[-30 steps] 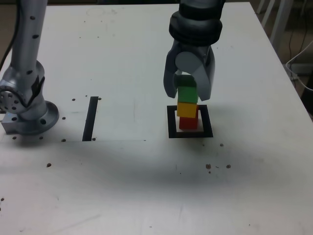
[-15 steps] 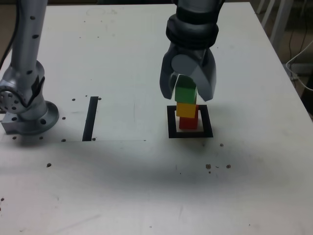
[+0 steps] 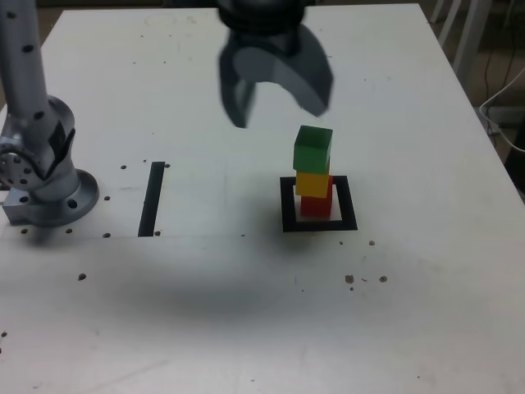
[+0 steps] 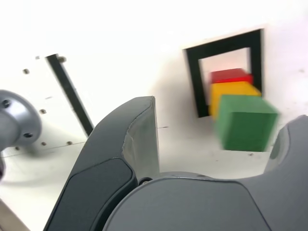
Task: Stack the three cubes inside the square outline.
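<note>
Three cubes stand stacked inside the black square outline (image 3: 319,205): the red cube (image 3: 316,207) at the base, the yellow cube (image 3: 312,183) on it, the green cube (image 3: 312,149) on top, slightly twisted. My gripper (image 3: 277,103) hangs open above and toward the exterior view's left of the stack, holding nothing. The wrist view shows the green cube (image 4: 244,122), the yellow cube (image 4: 230,91), the red cube (image 4: 231,75) and the outline (image 4: 195,82) beyond one finger (image 4: 139,139).
The arm's grey base (image 3: 45,176) stands at the exterior view's left. A straight black strip (image 3: 152,199) lies on the white table (image 3: 246,312) between base and outline. Small dark specks dot the surface. The table's edge runs along the exterior view's right.
The gripper let go of the green cube, rose and swung toward the exterior view's left. The green cube stays on top of the stack.
</note>
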Controlling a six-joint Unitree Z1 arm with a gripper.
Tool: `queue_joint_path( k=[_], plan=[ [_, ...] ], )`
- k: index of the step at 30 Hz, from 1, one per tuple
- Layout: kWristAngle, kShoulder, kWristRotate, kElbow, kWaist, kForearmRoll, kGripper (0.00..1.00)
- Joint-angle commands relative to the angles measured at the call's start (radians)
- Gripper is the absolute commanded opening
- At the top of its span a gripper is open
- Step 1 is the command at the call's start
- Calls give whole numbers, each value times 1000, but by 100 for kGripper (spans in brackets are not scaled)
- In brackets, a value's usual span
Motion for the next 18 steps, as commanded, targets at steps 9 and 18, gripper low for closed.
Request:
queue_joint_path(
  k=[9,18],
  plan=[
    [-3,-150,-63,285,2,-88,99],
    [-26,-217,-88,514,2,-203,99]
  ],
)
